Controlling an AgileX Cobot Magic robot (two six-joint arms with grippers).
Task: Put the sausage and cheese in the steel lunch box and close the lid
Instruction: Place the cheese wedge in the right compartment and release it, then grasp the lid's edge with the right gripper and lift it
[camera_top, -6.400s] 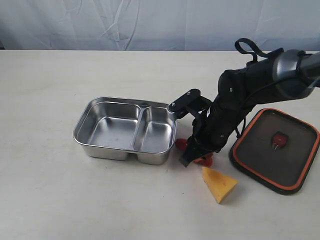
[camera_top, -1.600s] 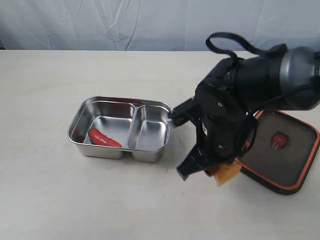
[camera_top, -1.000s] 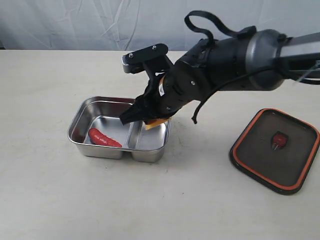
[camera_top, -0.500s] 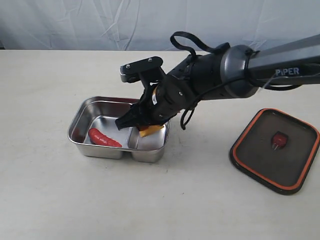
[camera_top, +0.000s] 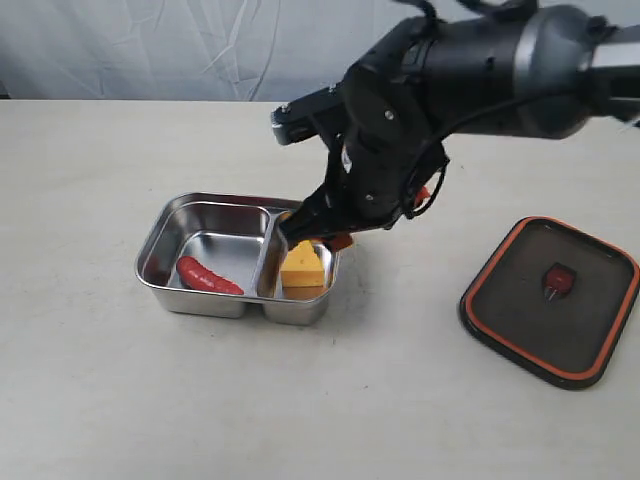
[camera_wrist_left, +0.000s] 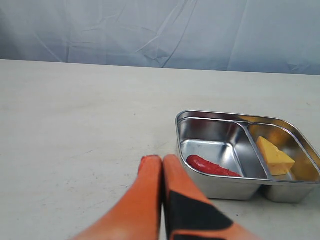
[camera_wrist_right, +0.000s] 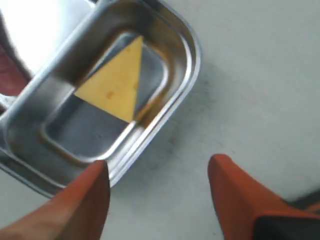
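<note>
Clock: I read it on the exterior view, 12 toward the backdrop.
Sausage (camera_top: 209, 276): in the larger compartment of the steel lunch box (camera_top: 160, 238), on its 9 o'clock side, long axis roughly 10 to 4.
Cheese (camera_top: 302, 268): in the smaller compartment on the 3 o'clock side, clear of any grip.
Right fingers (camera_wrist_right: 237, 195): spread apart and empty, hanging just above the box's 1 o'clock corner. My wrist view looks past them onto the wedge below.
Left fingers (camera_wrist_left: 161, 170): clenched together on nothing, high over the desk (camera_top: 100, 400), off the box's sausage end.
Lid (camera_top: 520, 310): flat on the desk, well apart from the box, orange seal and valve showing upward.
Step, as I judge it: both foods are in, so only the lid remains.
Key relation: the lid lies at about 4 o'clock from the right fingers, so the right arm is clearly the nearer one. The left arm would have to cross the box.
Axes: the box runs 9 to 3. The lid sits skewed to that, one corner pointing to 12, so I expect it needs a turn before seating. I cannot tell its long side from here.
Risk: its low rim gives little to pinch.
</note>
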